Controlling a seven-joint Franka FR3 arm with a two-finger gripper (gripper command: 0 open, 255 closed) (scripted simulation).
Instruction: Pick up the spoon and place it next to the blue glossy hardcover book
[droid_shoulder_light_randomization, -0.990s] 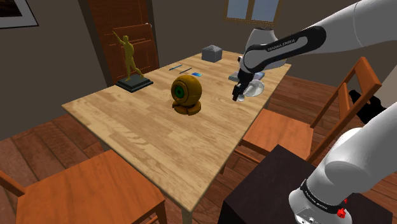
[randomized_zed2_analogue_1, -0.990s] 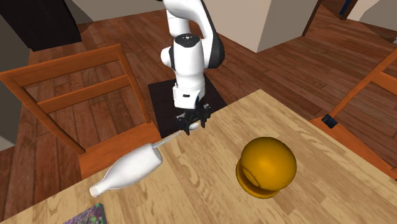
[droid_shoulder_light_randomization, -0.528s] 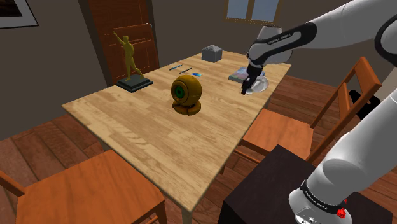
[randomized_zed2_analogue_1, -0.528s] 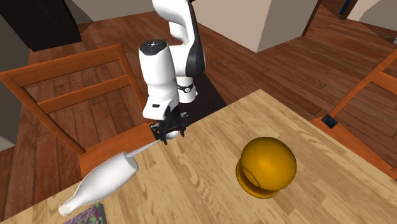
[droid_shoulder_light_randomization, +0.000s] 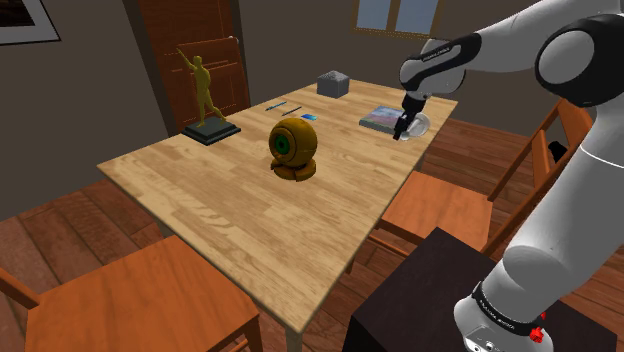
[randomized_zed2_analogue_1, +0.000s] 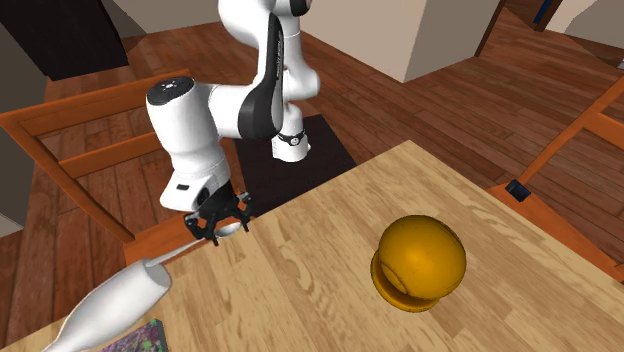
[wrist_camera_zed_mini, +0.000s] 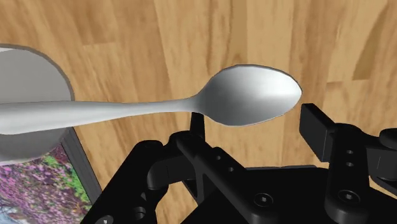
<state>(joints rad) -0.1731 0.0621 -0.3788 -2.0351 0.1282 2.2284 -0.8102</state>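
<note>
Spoon (wrist_camera_zed_mini: 248, 95) lies crosswise in the end effector (wrist_camera_zed_mini: 254, 124), its bowl grasped between the two black fingers. Its handle reaches out sideways across a white vase (wrist_camera_zed_mini: 25, 108), with the book (wrist_camera_zed_mini: 38, 188) just beside that. The arm (droid_shoulder_light_randomization: 500, 50) stretches far from its stand, wrist bent down over the surface's (droid_shoulder_light_randomization: 230, 200) edge. The shoulder view takes in a golden statue (droid_shoulder_light_randomization: 207, 95) and a golden orb (droid_shoulder_light_randomization: 294, 147), both well apart from the end effector. The wrist view gives the book's flowered purple cover.
</note>
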